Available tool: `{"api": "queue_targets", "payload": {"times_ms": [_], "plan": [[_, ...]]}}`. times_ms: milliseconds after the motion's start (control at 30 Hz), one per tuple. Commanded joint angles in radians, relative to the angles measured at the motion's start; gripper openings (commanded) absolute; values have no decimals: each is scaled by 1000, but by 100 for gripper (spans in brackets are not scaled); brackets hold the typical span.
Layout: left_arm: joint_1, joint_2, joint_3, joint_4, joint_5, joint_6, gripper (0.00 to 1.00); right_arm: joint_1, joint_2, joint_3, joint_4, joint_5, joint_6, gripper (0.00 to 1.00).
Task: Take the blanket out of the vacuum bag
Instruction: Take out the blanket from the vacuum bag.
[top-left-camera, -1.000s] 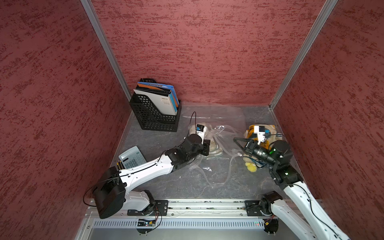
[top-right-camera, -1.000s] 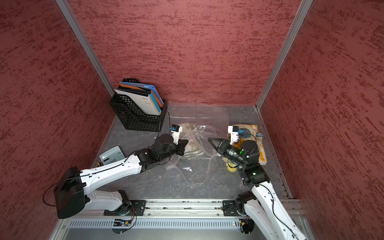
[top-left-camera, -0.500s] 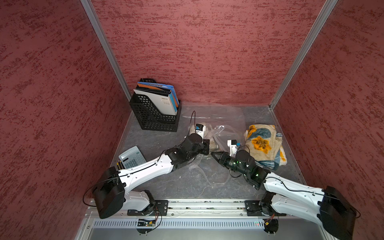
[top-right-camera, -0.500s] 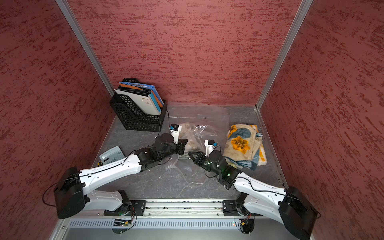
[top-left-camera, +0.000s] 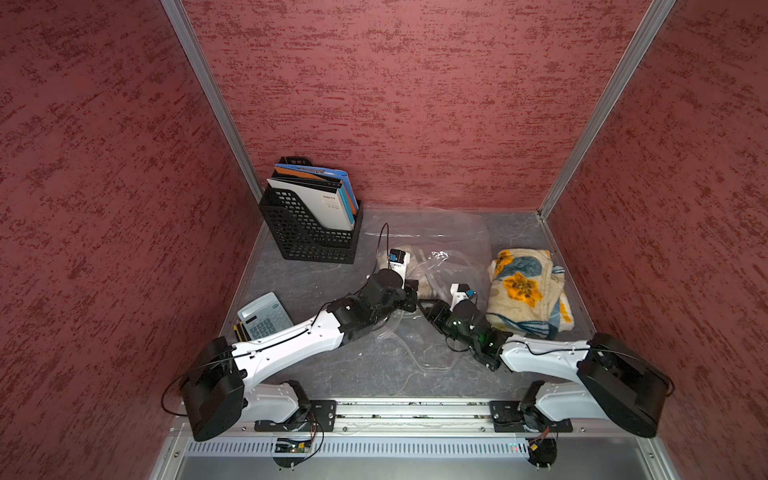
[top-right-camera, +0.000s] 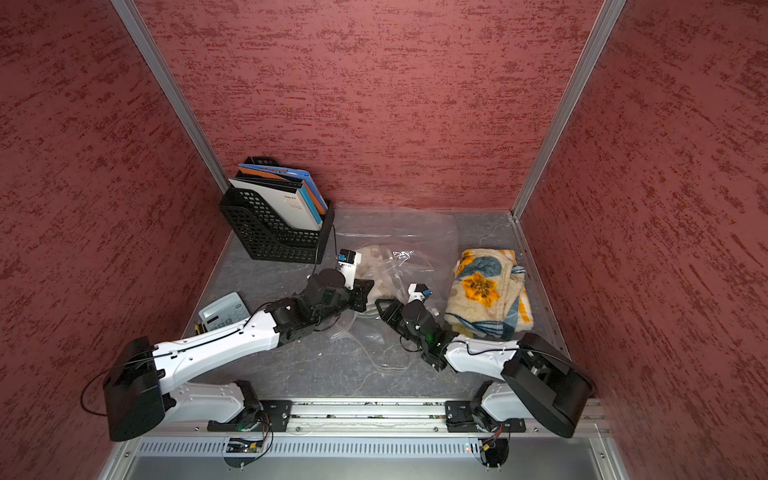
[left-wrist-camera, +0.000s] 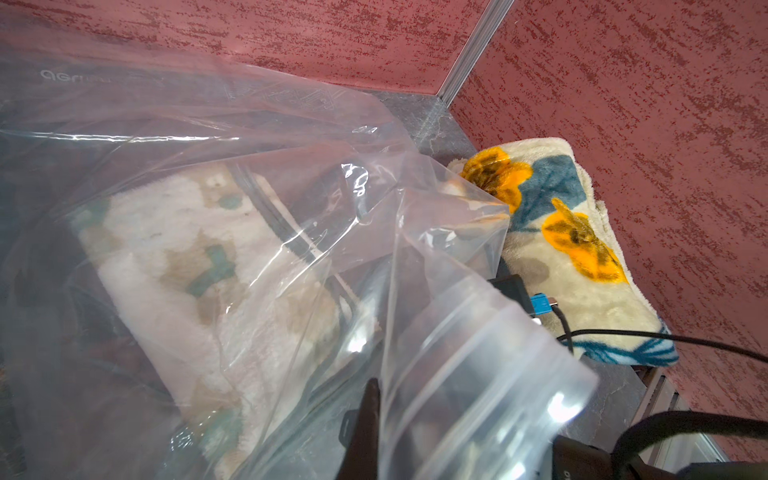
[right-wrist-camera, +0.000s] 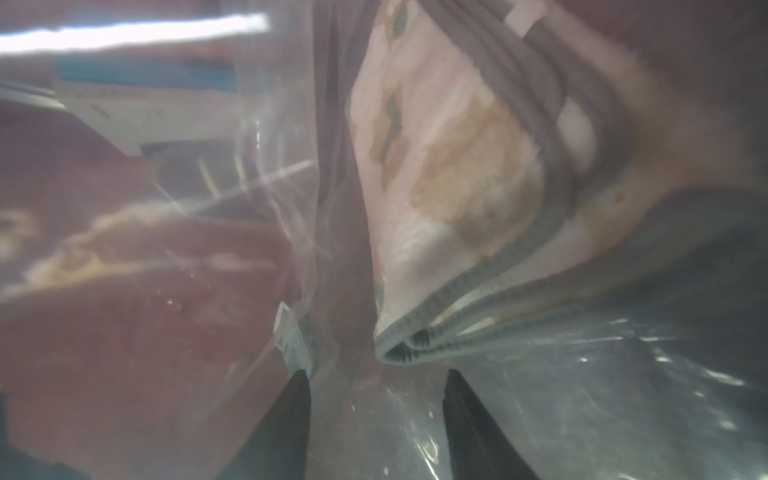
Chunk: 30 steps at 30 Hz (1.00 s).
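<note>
Top views: vacuum bag (top-left-camera: 451, 245) slack on the table (top-left-camera: 374, 374) between the arms, pale blanket (top-left-camera: 420, 276) inside it, a flowered blanket (top-left-camera: 524, 291) lying outside, just beside. Left wrist view: left jaws shut on the bag's ribbed mouth strip (left-wrist-camera: 498, 345), lifting it; film thin, crinkly, likely slippery. Right wrist view: right jaws apart, just short of the folded corner (right-wrist-camera: 399, 345) of the pale blanket; soft, light, probably limp, so best pinched at that stacked hem, clear of the film.
</note>
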Motion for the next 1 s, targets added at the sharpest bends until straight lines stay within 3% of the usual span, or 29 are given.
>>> {"api": "queue_targets", "payload": {"times_ms": [0, 133, 400, 767, 967], "plan": [[-8, -20, -13, 35, -3, -3, 0, 6, 17, 17, 68, 84, 57, 58], [-21, -9, -11, 47, -9, -3, 0, 17, 29, 25, 28, 141, 109, 66], [-59, 29, 15, 60, -25, 21, 0, 52, 79, -13, 12, 145, 242, 71], [-93, 34, 2, 93, -30, 8, 0, 52, 199, 15, 30, 138, 299, 77], [-118, 41, -8, 98, -31, 8, 0, 41, 207, 35, -3, 200, 265, 82]]}}
